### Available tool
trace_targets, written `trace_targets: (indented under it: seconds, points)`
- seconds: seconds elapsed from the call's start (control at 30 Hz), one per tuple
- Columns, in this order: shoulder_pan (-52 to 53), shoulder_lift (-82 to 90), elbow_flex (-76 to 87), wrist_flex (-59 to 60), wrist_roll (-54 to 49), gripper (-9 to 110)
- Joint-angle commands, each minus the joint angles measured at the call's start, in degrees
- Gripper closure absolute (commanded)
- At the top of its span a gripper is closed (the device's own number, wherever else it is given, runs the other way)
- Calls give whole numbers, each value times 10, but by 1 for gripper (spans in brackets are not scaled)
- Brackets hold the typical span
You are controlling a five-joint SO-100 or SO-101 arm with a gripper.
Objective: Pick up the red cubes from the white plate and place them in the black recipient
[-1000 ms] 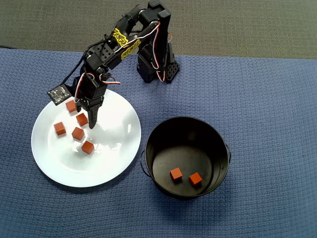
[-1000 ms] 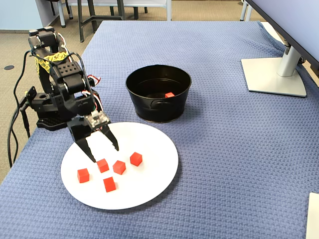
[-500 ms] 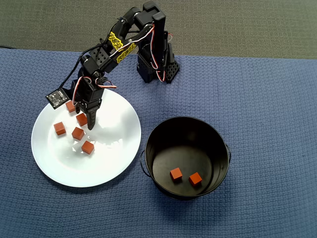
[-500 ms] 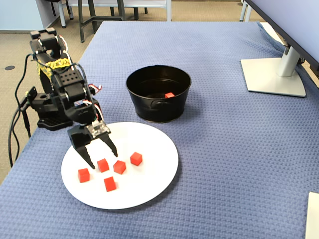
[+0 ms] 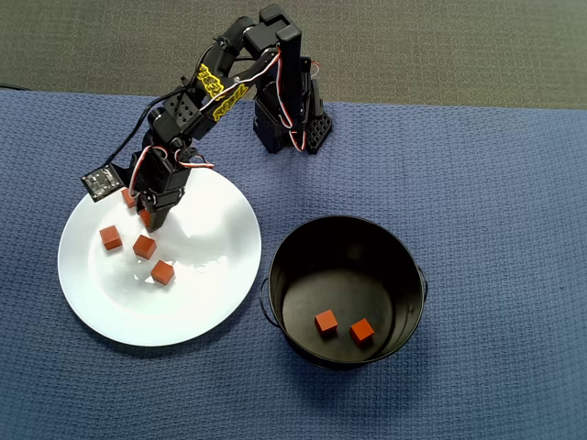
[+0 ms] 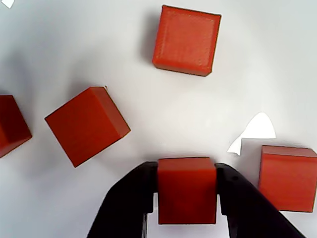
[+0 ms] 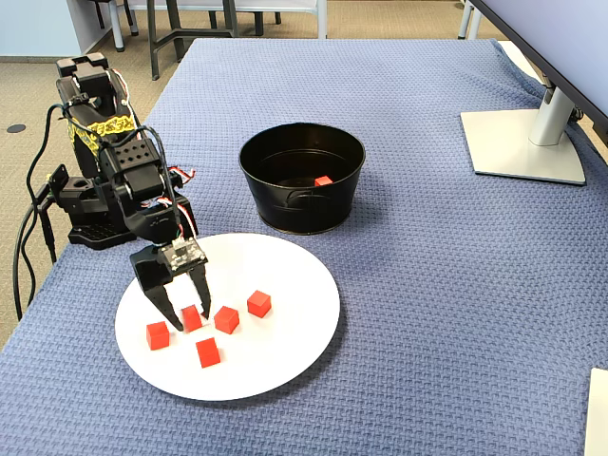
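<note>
The white plate lies at the left in the overhead view. My gripper is down on it, jaws closed against both sides of one red cube that rests on the plate. Several more red cubes lie loose around it: three in the overhead view and one half hidden by the arm. The fixed view shows my gripper astride the cube. The black recipient stands to the plate's right and holds two red cubes.
The arm's base stands at the far edge of the blue cloth. In the fixed view a monitor stand sits at the far right, and the pot stands just beyond the plate.
</note>
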Motion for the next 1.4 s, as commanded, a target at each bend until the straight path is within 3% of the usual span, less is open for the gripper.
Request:
trace_targets:
  seconds: [0.0,0.3,0.53,0.7,0.9,1.03,1.1,1.13,1.37]
  points:
    - [-16,40,-32,-2,47,101]
    - [-106,296,-115,254,282,101]
    - [-293,417,-180,405,488,102]
    - [-424,374,-197,399,578,102]
    - [-535,204,-284,411,676,102]
    - [-584,158,-326,424,689,97]
    - [-595,161,-343,455,664,64]
    - [-594,170,-344,468,642,59]
    - [-437,263,-338,501,446,55]
